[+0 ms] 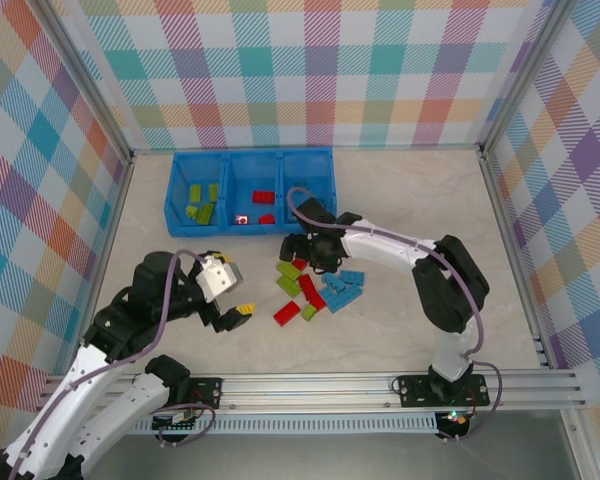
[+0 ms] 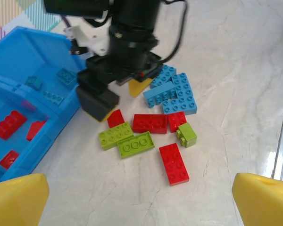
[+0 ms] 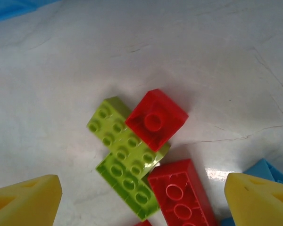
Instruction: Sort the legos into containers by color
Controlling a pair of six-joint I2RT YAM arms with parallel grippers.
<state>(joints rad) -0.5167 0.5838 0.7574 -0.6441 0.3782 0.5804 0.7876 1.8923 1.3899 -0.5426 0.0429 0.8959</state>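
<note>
The legos lie in a loose pile of red, lime green and light blue bricks at mid-table. The containers, one blue tray with three compartments, stand behind it and hold green, red and light blue bricks. My right gripper hangs open over the pile's far left end, its fingers either side of a small red brick resting on a green one. My left gripper is open and empty, left of the pile, facing it.
Checkered walls enclose the table on three sides. An aluminium rail carrying both arm bases runs along the near edge. The right arm arches over the table to the right of the pile.
</note>
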